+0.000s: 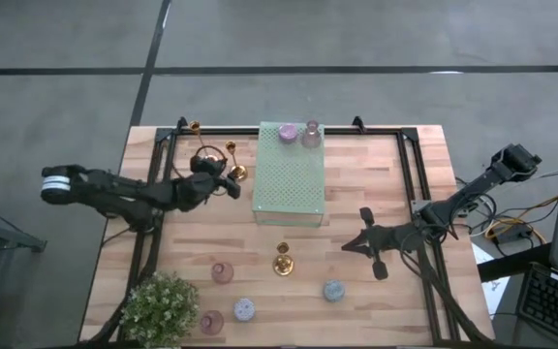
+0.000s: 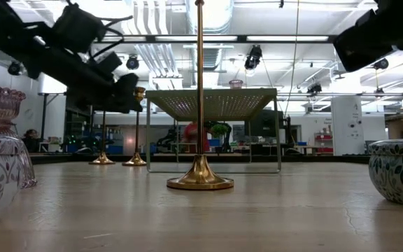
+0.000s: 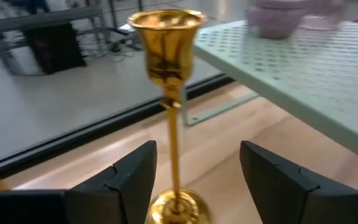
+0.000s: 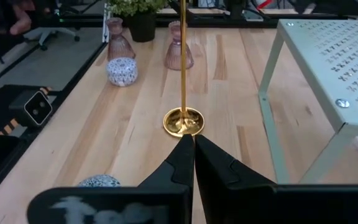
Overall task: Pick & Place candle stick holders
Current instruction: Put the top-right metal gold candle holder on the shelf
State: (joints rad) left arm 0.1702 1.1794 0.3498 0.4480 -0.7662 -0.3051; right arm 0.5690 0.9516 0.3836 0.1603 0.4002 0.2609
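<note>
A slim gold candlestick (image 3: 168, 56) stands on its round base on the table's far left, beside the pale green perforated stand (image 1: 291, 179). My left gripper (image 3: 197, 149) is open, level with the stem, one finger on either side, touching nothing; it also shows in the high view (image 1: 229, 184). One more gold candlestick stands farther back. Another gold candlestick (image 1: 282, 260) stands mid-table, in front of my shut, empty right gripper (image 4: 191, 142) (image 1: 356, 242). Two pink holders (image 1: 287, 132) (image 1: 311, 134) sit on the stand.
Small squat holders stand near the front: pink (image 1: 222, 272) (image 1: 211, 322), lilac-patterned (image 1: 244, 309), pale blue (image 1: 333, 290). A bushy potted plant (image 1: 160, 305) is at the near left corner. A black frame (image 1: 405, 136) runs along the table's edges.
</note>
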